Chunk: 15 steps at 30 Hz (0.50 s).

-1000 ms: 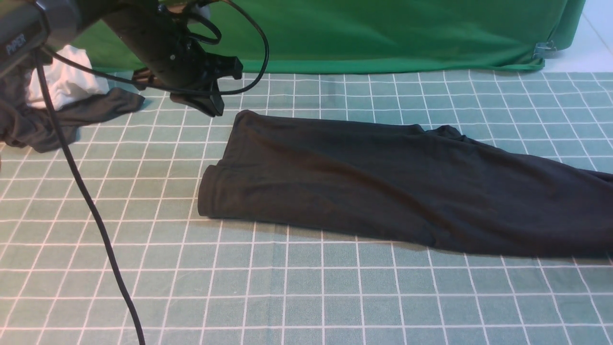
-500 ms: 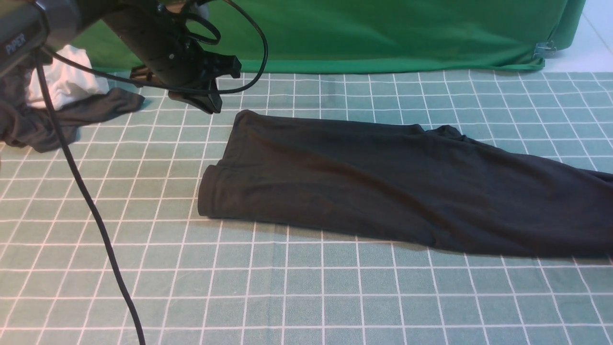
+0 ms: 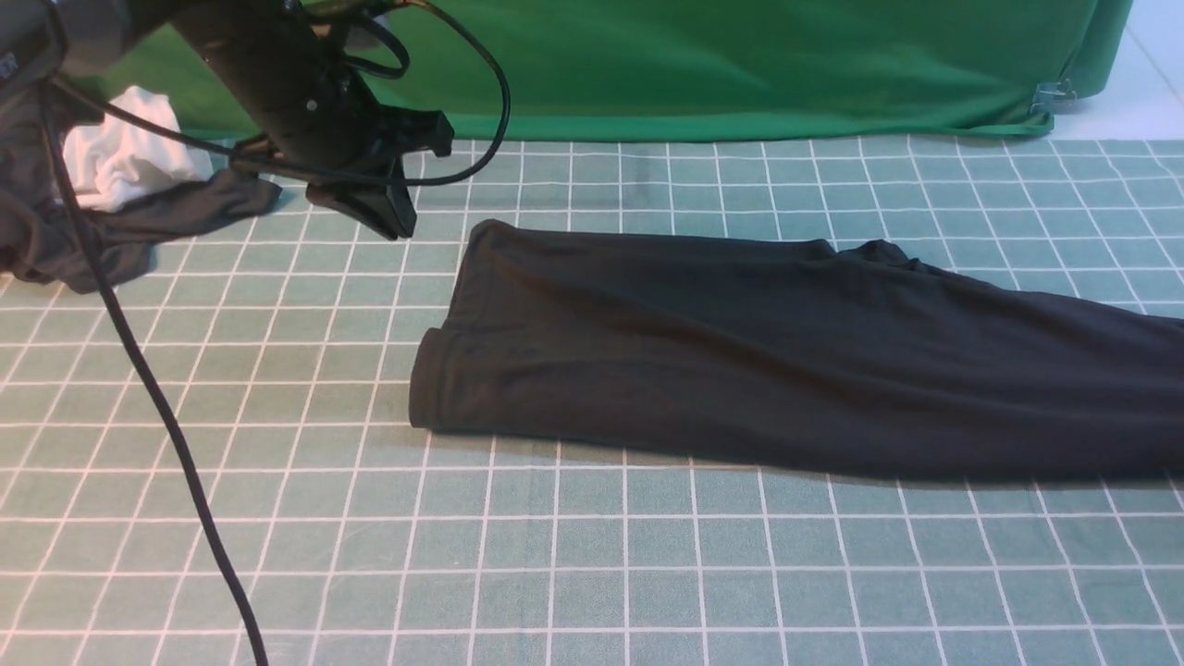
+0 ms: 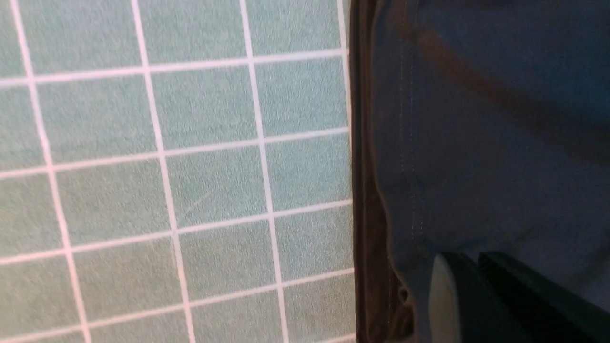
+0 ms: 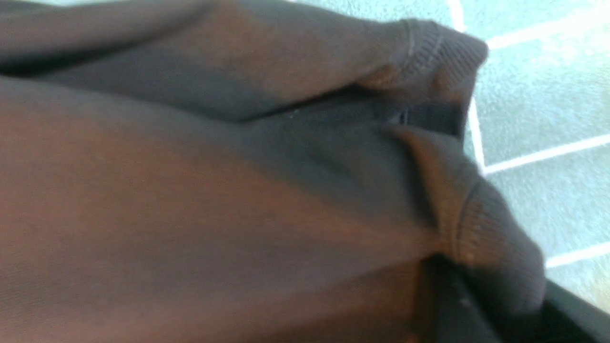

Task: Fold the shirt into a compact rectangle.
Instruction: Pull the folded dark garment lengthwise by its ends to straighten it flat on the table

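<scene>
The long black knit shirt lay left to right. The left gripper, jaws together, hovered near its left end.

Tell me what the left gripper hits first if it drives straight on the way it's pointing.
Most likely the shirt, near its stitched end: in the wrist view the tips of the left gripper lie over that fabric, the grid mat just beside it. Depth is unclear, so a near miss is possible.
</scene>
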Each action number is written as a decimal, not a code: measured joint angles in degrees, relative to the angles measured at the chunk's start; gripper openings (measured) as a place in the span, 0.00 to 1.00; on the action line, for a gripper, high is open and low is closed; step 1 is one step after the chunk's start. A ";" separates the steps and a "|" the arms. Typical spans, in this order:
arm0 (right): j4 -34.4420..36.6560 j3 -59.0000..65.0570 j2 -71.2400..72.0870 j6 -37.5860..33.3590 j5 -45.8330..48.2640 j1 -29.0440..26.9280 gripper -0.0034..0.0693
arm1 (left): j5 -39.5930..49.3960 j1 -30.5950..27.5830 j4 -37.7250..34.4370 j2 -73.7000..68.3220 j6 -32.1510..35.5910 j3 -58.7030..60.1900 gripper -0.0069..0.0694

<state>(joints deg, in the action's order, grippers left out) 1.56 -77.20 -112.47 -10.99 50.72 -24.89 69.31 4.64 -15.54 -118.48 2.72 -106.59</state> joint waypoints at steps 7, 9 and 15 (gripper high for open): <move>-0.80 0.00 -1.97 0.13 -1.80 -0.17 0.65 | 0.38 0.29 -2.86 1.63 -2.03 10.69 0.13; -0.80 0.00 -1.97 0.24 -2.15 -0.17 0.67 | 0.64 0.61 -2.70 2.22 -2.26 13.67 0.17; -0.86 0.00 -1.97 1.61 -2.54 -0.17 0.69 | 0.80 0.96 -2.55 2.79 -2.72 17.00 0.41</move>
<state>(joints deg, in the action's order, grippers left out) 0.70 -77.20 -114.44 -9.38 48.18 -25.06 70.11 5.59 -18.09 -115.69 0.00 -89.59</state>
